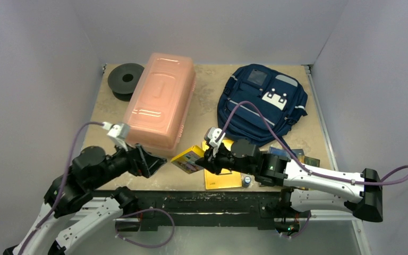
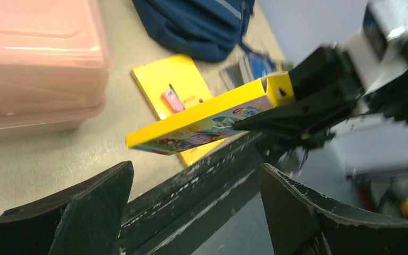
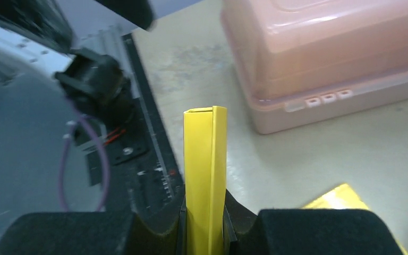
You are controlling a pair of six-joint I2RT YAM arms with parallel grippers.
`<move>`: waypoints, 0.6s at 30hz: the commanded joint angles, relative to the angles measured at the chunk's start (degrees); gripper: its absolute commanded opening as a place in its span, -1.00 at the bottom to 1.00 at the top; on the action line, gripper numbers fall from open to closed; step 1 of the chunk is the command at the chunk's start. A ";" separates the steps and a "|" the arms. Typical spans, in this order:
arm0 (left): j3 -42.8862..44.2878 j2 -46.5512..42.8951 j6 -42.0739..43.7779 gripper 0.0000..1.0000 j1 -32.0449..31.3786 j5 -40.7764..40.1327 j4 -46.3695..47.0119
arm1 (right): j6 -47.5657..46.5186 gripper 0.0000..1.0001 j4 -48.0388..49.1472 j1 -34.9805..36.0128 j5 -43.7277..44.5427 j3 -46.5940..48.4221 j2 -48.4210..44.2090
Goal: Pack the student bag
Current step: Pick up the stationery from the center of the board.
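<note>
Partly hidden between right fingers (image 3: 319, 231), yellow box (image 3: 205, 175), print blurred

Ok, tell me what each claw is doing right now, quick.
Left claw: open, holding nothing.
Right claw: closed on the yellow box.

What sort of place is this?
Likely a robot test booth, not a classroom: left arm and right arm bolted to a table, plain walls boxing it in, a student bag laid out.
</note>
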 commanded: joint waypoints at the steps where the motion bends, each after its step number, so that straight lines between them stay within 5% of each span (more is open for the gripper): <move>1: 2.51 12.05 16.57 0.74 0.02 22.40 0.71 | 5.45 -0.73 -7.52 -2.76 -22.49 5.99 -2.18; 5: -0.81 18.05 16.96 0.96 -0.04 41.74 4.85 | 6.33 -0.81 -8.09 -5.32 -32.81 7.19 -2.50; 8: -3.58 17.21 14.93 0.96 -0.09 47.06 9.69 | 5.77 -0.86 -7.04 -7.54 -38.00 6.92 -2.00; 18: -7.53 15.67 8.87 0.30 -0.06 52.88 17.85 | 7.15 -0.88 0.76 -11.31 -48.93 6.17 -0.80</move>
